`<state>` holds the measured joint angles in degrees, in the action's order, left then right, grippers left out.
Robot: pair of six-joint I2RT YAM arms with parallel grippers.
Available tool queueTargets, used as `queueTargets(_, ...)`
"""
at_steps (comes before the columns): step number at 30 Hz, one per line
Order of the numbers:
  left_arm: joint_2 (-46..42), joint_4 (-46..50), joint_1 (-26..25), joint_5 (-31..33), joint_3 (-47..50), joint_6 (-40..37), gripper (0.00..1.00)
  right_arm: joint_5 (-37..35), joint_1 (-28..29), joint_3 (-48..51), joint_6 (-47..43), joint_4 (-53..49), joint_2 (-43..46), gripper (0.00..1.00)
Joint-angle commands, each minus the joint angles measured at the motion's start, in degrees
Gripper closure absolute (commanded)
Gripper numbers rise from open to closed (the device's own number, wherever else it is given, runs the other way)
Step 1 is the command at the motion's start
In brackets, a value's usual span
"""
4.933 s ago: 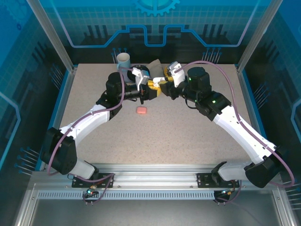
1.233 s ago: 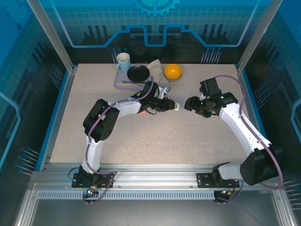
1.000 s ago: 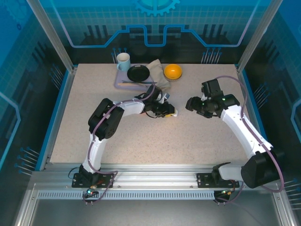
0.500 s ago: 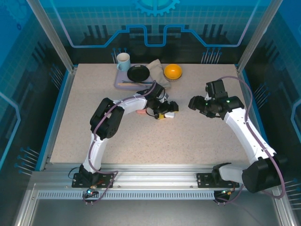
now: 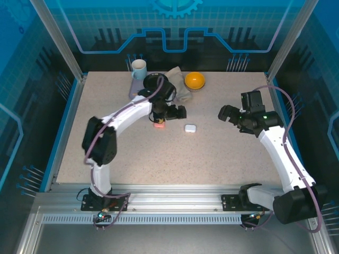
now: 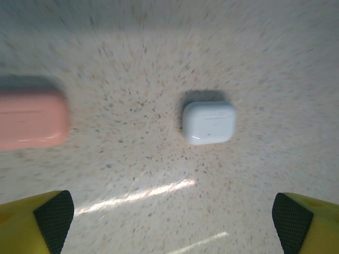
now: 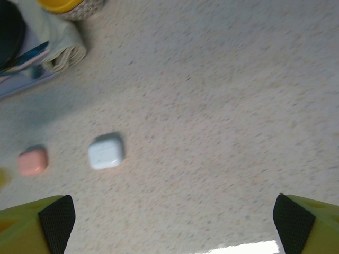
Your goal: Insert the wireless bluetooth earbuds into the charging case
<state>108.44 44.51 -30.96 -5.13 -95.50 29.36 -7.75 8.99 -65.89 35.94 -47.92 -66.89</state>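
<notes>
Check the table (image 5: 222,159): left gripper (image 6: 172,217) and right gripper (image 7: 172,217) hang above it, jaws spread wide, holding nothing. The white case (image 6: 209,122) and pink case (image 6: 32,118) lie shut, apart. Treat the earbuds as probably enclosed, so no grip is needed.

The pink case (image 6: 32,119) is smeared and cut off by the left wrist view's left edge. In the right wrist view the top edge cuts the orange bowl (image 7: 61,5), and the left edge cuts the black plate (image 7: 9,32).
</notes>
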Motion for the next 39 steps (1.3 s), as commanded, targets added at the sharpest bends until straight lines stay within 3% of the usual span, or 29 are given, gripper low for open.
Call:
queueTargets(1,-11.4,0.4,0.0,10.7,1.7,-8.7,0.01,-11.4,-1.1,1.1,-4.8,3.0,1.0,0.0)
queueTargets(5,-24.1,-15.7,0.1,20.3,15.3,-22.0,0.01,-24.2,-1.2,12.3,-9.6,20.0,3.1,0.0)
queueTargets(9,-33.7,-32.3,0.8,27.8,30.6,-36.7,0.01,-27.6,-1.3,23.7,-17.7,36.9,1.6,0.0)
queueTargets(13,-39.3,-42.0,7.9,25.3,42.4,-37.1,0.01,-28.4,-1.4,32.8,-22.5,54.0,-1.0,0.0)
queueTargets(17,-41.8,-56.2,16.5,22.8,56.3,-35.8,0.01,-23.9,-1.4,40.4,-28.4,72.3,-4.3,0.0)
queueTargets(19,-41.2,-64.1,19.0,23.8,62.6,-35.7,0.01,-23.4,-1.4,41.5,-28.7,76.1,-6.7,0.0)
queueTargets(26,-31.4,-87.3,24.7,15.1,75.0,-33.6,0.01,-14.5,-1.4,46.1,-33.8,96.9,-14.5,0.0)
queueTargets(27,-29.0,-89.2,25.2,13.7,75.0,-33.7,0.01,-12.2,-1.4,45.2,-34.4,94.5,-14.4,0.0)
queueTargets(29,-25.6,-91.2,26.9,11.5,74.5,-32.6,0.01,-8.2,-1.4,45.5,-36.1,97.3,-17.7,0.0)
queueTargets(30,-24.3,-93.3,28.7,7.5,75.0,-32.1,0.01,-8.2,-1.4,45.4,-37.3,101.8,-20.7,0.0)
queueTargets(31,-22.2,-96.3,29.5,5.1,75.5,-32.3,0.01,-7.1,-1.8,43.2,-36.8,95.6,-19.7,0.0)
queueTargets(33,-22.3,-91.8,30.4,2.0,73.6,-32.4,0.01,-1.7,-4.9,42.5,-34.9,94.2,-19.5,0.0)
queueTargets(35,-21.9,-90.5,32.3,-1.3,72.5,-31.1,0.01,-1.3,-5.2,42.3,-34.7,93.6,-19.4,0.0)
queueTargets(39,-21.5,-89.4,32.9,3.1,71.6,-29.0,0.01,-1.6,-4.9,42.3,-34.7,93.1,-19.2,0.0)
